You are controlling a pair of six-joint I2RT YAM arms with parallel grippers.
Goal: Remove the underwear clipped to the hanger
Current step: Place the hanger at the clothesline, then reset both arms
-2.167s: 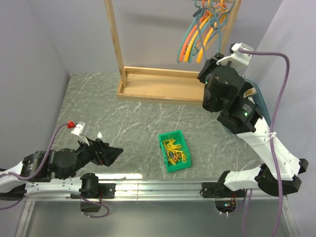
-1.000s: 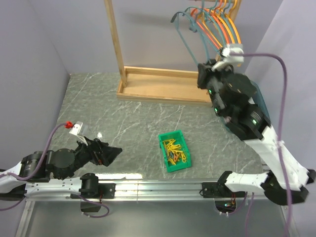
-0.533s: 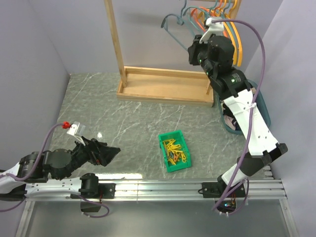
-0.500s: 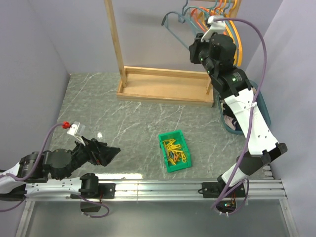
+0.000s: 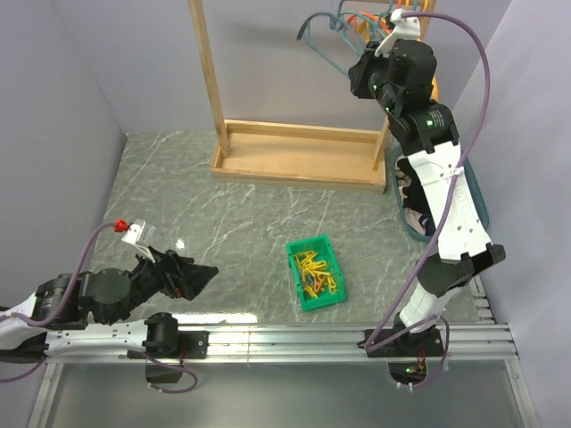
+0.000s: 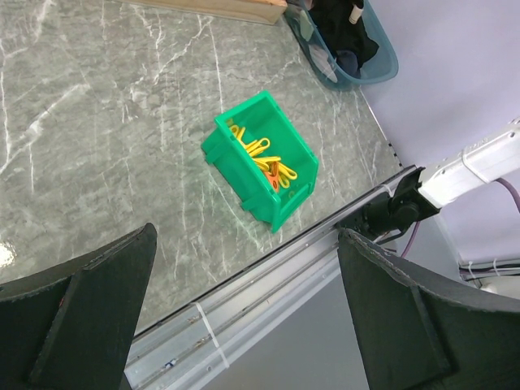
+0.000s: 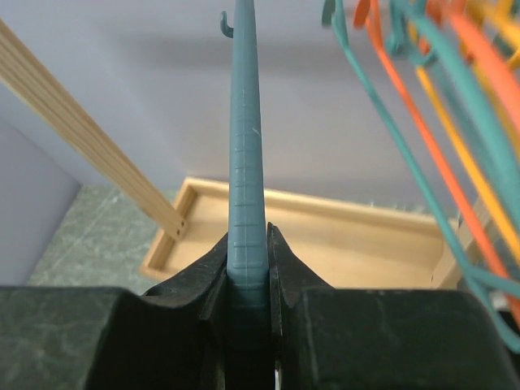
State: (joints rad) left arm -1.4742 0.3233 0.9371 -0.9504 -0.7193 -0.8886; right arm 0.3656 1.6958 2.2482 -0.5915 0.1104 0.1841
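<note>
My right gripper [image 5: 364,78] is raised high beside the wooden rack and is shut on a bare teal hanger [image 5: 318,37]. In the right wrist view the hanger's bar [image 7: 246,162] runs straight up from between the shut jaws [image 7: 246,244], and no cloth hangs on it. Black underwear [image 5: 416,198] lies in a teal basket [image 5: 471,189] at the right; it also shows in the left wrist view [image 6: 348,34]. My left gripper [image 5: 194,276] is open and empty, well above the table's near left [image 6: 245,236].
A green bin [image 5: 316,273] of yellow pegs [image 6: 262,162] stands in the middle front. The wooden rack base [image 5: 294,153] and post [image 5: 207,71] stand at the back. Orange, yellow and teal hangers [image 7: 443,106] hang at the upper right. A metal rail [image 5: 294,337] lines the near edge.
My right arm has swung back toward the rack top with the teal hanger in its jaws. The left arm has barely moved.
</note>
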